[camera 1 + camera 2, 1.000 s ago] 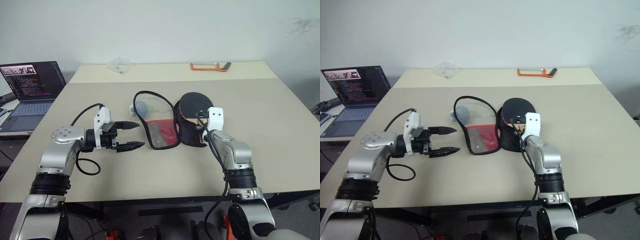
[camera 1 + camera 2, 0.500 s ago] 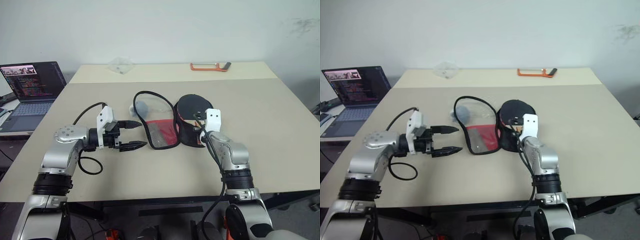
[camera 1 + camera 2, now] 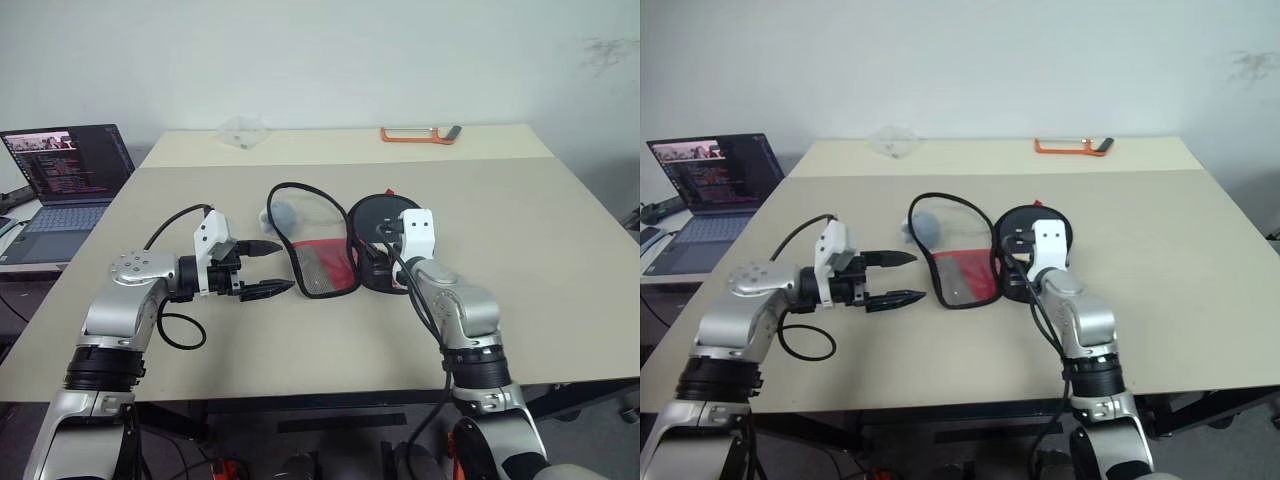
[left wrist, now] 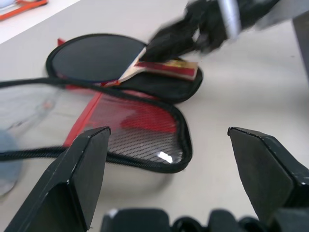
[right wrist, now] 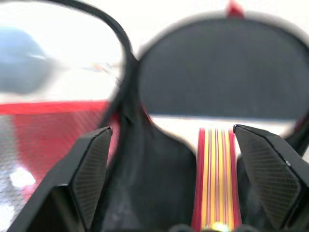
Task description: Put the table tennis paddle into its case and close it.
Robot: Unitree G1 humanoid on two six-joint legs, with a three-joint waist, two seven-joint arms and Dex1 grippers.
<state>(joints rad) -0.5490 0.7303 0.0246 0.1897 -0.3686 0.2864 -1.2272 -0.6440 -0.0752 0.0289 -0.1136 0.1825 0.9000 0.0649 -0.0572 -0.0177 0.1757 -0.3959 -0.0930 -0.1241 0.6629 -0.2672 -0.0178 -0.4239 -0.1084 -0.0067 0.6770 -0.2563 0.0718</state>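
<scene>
At frame centre the paddle (image 3: 382,218) lies in the open case (image 3: 318,262). Right gripper (image 5: 183,179) spread above its handle; left gripper (image 3: 262,270) spread, empty.

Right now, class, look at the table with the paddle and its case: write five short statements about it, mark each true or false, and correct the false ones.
1. The paddle lies on one half of the open case. True.
2. The right claw is shut on the handle. False: it is open, a finger on each side of the handle.
3. The left claw is open and empty. True.
4. The case is zipped shut. False: it lies spread open.
5. A laptop stands at the robot's right. False: at its left.
</scene>
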